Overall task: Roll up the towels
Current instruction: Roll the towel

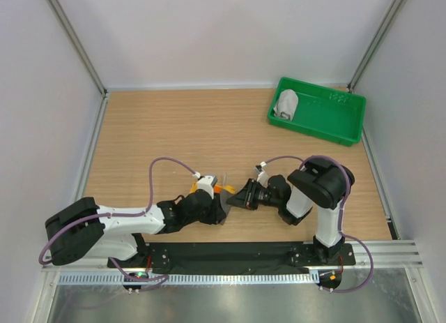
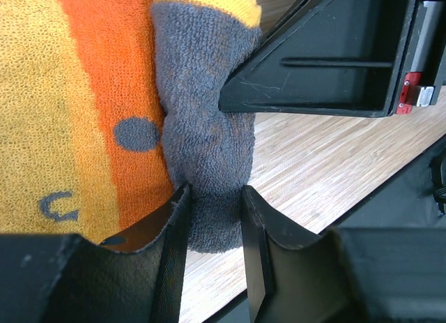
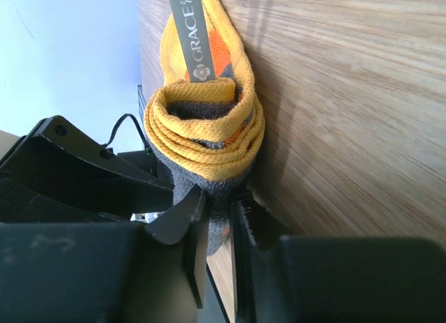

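Note:
The orange and yellow patterned towel with grey backing sits as a loose roll between both grippers, near the table's front edge. My left gripper is part open around a grey fold of this towel. From the opposite side my right gripper is shut on the grey outer edge of the roll, whose coiled yellow layers and grey label face the right wrist camera. In the top view the left gripper and right gripper almost meet. The plain light grey towel lies rolled in the tray.
The green plastic tray stands at the table's back right corner. White walls with metal posts enclose the wooden table. Both arm bases sit on the black rail at the front edge.

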Tool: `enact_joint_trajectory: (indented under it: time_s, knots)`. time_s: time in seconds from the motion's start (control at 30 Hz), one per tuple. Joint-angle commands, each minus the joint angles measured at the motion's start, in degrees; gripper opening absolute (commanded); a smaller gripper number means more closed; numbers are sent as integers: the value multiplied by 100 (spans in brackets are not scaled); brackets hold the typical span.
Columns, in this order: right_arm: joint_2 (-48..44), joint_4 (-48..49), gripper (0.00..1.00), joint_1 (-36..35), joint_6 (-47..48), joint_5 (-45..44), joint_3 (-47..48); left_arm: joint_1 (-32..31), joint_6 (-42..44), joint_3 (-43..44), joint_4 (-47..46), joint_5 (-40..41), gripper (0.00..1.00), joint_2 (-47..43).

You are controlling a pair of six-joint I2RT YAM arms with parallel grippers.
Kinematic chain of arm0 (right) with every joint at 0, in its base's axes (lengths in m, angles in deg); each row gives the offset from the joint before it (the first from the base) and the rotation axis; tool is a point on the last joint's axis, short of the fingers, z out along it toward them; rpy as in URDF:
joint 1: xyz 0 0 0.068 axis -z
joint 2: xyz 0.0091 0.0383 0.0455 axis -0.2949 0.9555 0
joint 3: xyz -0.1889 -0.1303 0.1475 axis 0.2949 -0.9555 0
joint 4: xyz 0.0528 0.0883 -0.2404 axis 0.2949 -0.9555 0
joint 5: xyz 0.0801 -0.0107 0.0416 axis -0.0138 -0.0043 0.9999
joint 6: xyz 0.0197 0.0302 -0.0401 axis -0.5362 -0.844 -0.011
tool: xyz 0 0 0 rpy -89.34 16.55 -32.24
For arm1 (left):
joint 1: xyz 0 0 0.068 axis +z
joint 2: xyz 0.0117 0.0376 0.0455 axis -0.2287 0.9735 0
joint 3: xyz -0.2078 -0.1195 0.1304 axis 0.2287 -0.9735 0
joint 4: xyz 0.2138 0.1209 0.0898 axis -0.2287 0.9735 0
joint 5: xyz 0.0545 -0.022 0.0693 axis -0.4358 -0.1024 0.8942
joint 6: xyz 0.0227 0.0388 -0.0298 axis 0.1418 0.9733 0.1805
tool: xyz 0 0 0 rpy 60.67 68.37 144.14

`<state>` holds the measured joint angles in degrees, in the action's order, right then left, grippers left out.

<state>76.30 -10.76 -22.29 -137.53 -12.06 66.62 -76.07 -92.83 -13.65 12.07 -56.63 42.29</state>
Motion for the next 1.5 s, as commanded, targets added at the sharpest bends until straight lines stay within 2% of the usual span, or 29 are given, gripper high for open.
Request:
enact_joint_trajectory:
  time_s: [0.0, 0.1, 0.17, 0.3, 0.33, 0.4, 0.43, 0.57, 0.73, 0.83, 1.07, 1.2, 1.47]
  knots:
    - [-223, 205, 18, -90, 265, -155, 110, 27, 10, 53, 181, -53, 35, 98]
    - [-566, -365, 7, -187, 423, -252, 154, 27, 54, 132, 278, -53, 35, 142]
    - [-934, -1138, 1, -292, 616, -445, 215, 27, 89, 184, 375, -44, 35, 160]
    - [-1611, -3026, 1, -485, 1038, -858, 627, 27, 186, 299, 725, 113, 36, 116]
    - [-1752, -3796, 1, -538, 1117, -945, 724, 27, 212, 360, 727, 140, 38, 90]
    - [-2130, -4582, 1, -731, 1345, -1323, 1058, 27, 274, 448, 1016, 210, 41, 37]
    - [-2236, -5326, 1, -801, 1408, -1481, 1181, 27, 344, 561, 1226, 289, 41, 20]
    - [-2465, -6728, 1, -951, 1584, -1913, 1874, 27, 537, 851, 1675, 518, 45, 11]
    - [-2272, -8116, 1, -1083, 1690, -2404, 2403, -43, 704, 1160, 2176, 895, 48, -59]
    - [-2193, -8548, 1, -1092, 1619, -2615, 2588, -183, 783, 1449, 2615, 1378, 49, -112]
    - [-2236, -9156, 1, -1101, 1566, -2739, 3018, -1114, 898, 2135, 3231, 2556, 49, 19]
    - [-2237, -9315, 1, -1101, 1593, -2757, 3230, -1667, 977, 2425, 3205, 2899, 50, 562]
    - [-2193, -9376, 1, -1110, 1637, -2704, 3291, -2003, 846, 2988, 3275, 3189, 51, 1890]
